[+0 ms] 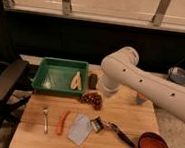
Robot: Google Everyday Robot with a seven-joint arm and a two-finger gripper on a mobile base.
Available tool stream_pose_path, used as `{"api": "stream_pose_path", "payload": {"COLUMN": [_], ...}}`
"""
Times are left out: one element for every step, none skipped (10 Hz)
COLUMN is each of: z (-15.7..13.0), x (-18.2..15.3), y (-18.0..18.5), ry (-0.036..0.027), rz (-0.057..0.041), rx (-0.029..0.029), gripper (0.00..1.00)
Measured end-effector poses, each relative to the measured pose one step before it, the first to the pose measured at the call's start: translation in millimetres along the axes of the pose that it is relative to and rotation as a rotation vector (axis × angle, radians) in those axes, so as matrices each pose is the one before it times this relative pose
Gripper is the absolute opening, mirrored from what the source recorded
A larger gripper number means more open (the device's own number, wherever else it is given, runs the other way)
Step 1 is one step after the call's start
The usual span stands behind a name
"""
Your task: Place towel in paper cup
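A white robot arm reaches over the wooden surface [131, 118], its gripper [107, 92] high up to the right of the green tray [62, 65]; whether it is open or closed cannot be told. The towel [79, 129] lies flat and untouched at the front edge, near a carrot [63, 121]. The paper cup is out of sight, so the arm could knock it over unseen.

Flat towel [80, 129] front-centre; gripper hidden behind arm [135, 78]
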Motion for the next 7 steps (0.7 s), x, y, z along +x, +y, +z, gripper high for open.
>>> {"api": "stream_pose_path", "payload": {"z": [0.12,0.17,0.45,2.98,8.7,14.35,16.41], "x": [-1.05,-0.66,0.31,-2.52,-8.83,-13.62,-10.38], "y": [-0.71,-0.09,0.61,2.99,3.96,3.62,5.48], "ry": [-0.00048,-0.00103,-0.00268,-0.01206,-0.02554,-0.03897,-0.03696], "rz": [-0.00215,-0.00186,-0.00442,-0.01678,-0.02618,-0.02827,-0.02118], "rx": [0.00016,-0.00057,-0.00182,-0.00764,-0.01125,-0.01103,-0.01425], "gripper": [0.65,0.65,0.65,0.65,0.65,0.65,0.65]}}
